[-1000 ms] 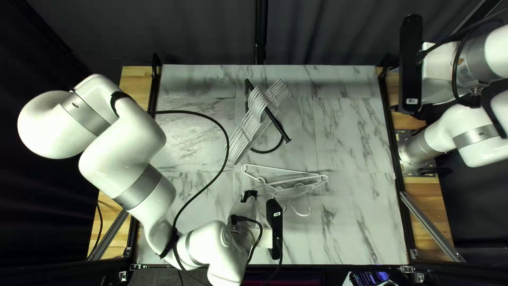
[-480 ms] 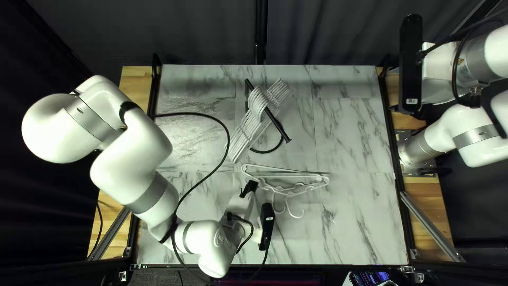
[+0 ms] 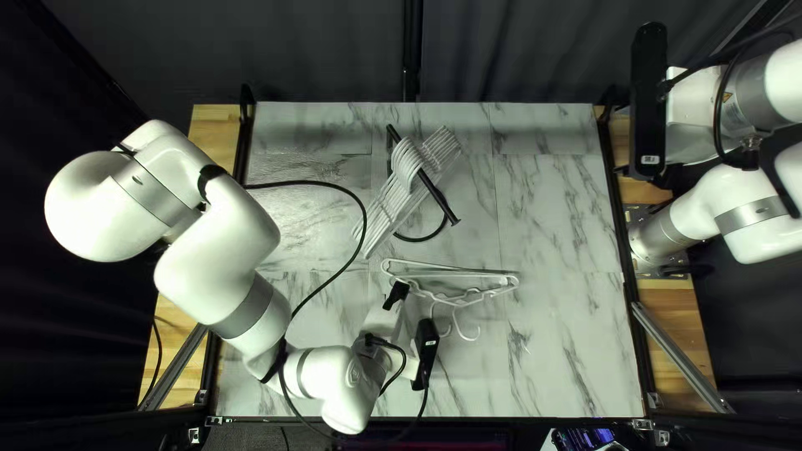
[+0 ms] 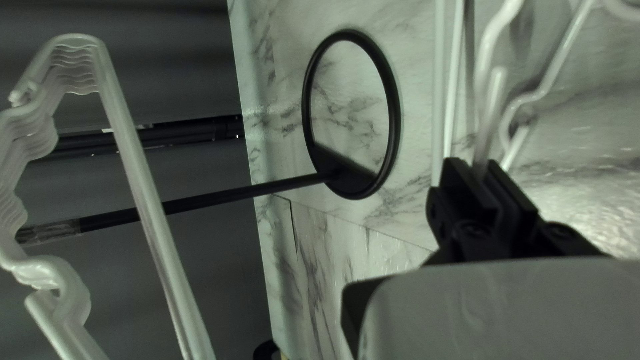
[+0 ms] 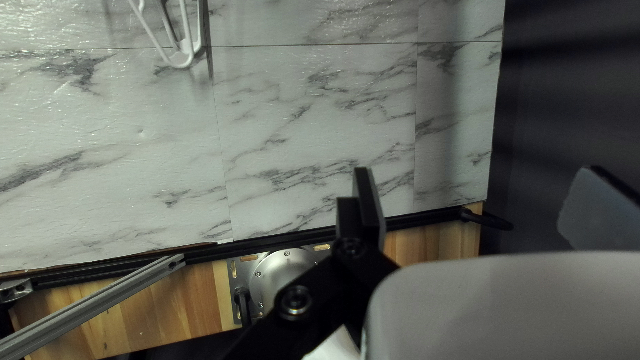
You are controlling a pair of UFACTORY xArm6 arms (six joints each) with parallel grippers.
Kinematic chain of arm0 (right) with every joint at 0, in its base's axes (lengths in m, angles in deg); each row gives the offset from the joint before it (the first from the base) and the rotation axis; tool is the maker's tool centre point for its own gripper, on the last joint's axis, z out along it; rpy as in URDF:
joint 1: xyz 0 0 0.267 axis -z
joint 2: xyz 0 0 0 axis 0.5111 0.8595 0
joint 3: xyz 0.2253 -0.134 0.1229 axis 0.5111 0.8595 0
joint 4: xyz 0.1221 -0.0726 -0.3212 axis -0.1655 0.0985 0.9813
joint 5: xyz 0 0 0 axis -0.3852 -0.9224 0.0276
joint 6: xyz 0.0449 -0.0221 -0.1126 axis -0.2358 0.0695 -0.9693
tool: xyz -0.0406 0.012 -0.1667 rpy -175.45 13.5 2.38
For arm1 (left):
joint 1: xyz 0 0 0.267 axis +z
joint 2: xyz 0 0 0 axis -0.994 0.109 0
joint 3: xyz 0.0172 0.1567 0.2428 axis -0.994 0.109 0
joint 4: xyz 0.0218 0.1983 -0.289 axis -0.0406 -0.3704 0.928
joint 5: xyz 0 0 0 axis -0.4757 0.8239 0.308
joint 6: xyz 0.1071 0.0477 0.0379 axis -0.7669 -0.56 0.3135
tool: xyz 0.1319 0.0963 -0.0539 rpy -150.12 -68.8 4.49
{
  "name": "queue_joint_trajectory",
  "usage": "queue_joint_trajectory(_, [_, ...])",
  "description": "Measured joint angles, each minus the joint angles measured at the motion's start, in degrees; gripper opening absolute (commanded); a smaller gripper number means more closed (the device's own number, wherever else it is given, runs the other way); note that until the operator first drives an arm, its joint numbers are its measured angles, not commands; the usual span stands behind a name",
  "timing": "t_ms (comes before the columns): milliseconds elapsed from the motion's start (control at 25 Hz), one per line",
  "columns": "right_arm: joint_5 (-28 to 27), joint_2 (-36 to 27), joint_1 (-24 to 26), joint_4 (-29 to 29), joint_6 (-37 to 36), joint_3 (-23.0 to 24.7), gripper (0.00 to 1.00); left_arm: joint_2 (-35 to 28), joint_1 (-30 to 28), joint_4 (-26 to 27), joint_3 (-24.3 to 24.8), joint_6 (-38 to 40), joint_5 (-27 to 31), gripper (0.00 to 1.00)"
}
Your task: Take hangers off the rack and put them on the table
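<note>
The left claw (image 3: 398, 291) is pinching a thin white part of one hanger (image 4: 491, 100) between its two black fingers, near the ends of them. This claw is low above the marbled desk (image 3: 560, 217), at the left end of a small group of white hangers (image 3: 480, 295), which lie close together, partly one over another, and go from the claw toward the right side of the desk. Two hooks (image 3: 468, 335) of them are on the side of the desk's near edge, beside the black camera (image 3: 426, 341) of the same arm. Apart from this claw, more toward the far edge, stands the black rack (image 3: 438, 200) with its round base (image 4: 393, 120), and a tight row of white hangers (image 3: 393, 200) hangs on its bar. The right claw (image 3: 665, 177) is well apart from all hangers, by the right edge of the desk, and its two fingers are spread wide, with nothing between. Near the right claw one sees the wooden board (image 5: 433, 243) and the round metal arm base (image 5: 273, 277), and far ahead of it the rounded ends of the lying hangers
</note>
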Motion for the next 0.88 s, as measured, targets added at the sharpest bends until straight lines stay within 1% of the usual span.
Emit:
queue_joint_trajectory(280, [0.0,0.0,0.0,0.0,0.0,0.0,1.0,4.1,-0.9,3.9,-5.9,-1.9,9.0,0.0])
queue_joint_trajectory(400, [0.0,0.0,0.0,0.0,0.0,0.0,1.0,5.2,-1.3,4.9,-7.0,-1.7,12.0,0.0])
queue_joint_trajectory(520, [0.0,0.0,0.0,0.0,0.0,0.0,1.0,4.8,-1.3,5.7,-6.0,-0.9,13.3,0.0])
queue_joint_trajectory(640, [0.0,0.0,0.0,0.0,0.0,0.0,1.0,3.2,-1.4,6.3,-3.8,0.1,13.6,0.0])
queue_joint_trajectory(880, [0.0,0.0,0.0,0.0,0.0,0.0,1.0,-0.9,-2.4,6.5,1.2,3.0,12.7,0.0])
